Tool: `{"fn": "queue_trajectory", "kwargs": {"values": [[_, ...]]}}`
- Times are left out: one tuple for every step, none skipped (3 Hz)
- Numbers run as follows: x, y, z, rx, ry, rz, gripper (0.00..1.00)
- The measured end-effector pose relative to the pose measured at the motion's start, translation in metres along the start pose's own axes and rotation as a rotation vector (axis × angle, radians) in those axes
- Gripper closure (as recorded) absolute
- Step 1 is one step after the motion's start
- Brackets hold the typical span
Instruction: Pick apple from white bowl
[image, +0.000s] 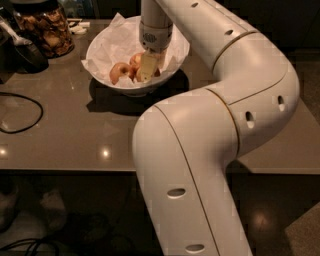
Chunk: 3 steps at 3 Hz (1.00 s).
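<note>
The white bowl (102, 42), lined with crumpled white paper, stands on the grey table at the back. Three small apples lie together in it. The palest apple (119, 72) is at the left of the cluster. A reddish-orange apple (135, 60) lies behind it and a red one (158, 71) shows at the right. My gripper (146, 70) reaches straight down into the bowl among the apples, just right of the pale one, and hides part of the cluster.
A glass jar (47, 30) of brown snacks stands at the back left beside a dark appliance (20, 50). A black cable (22, 117) loops on the table (75, 140) at the left. My white arm fills the right and front.
</note>
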<state>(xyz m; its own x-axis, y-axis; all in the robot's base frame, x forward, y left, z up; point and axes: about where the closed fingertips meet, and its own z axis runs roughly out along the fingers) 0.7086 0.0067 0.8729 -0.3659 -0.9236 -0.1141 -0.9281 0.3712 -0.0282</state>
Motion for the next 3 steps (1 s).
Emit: {"fn": "queue_trajectory", "kwargs": {"values": [[0.0019, 0.0036, 0.0071, -0.019, 0.009, 0.004, 0.38], [0.004, 0.0062, 0.0127, -0.034, 0.017, 0.008, 0.38], [0.004, 0.0062, 0.0127, -0.034, 0.017, 0.008, 0.56]]}}
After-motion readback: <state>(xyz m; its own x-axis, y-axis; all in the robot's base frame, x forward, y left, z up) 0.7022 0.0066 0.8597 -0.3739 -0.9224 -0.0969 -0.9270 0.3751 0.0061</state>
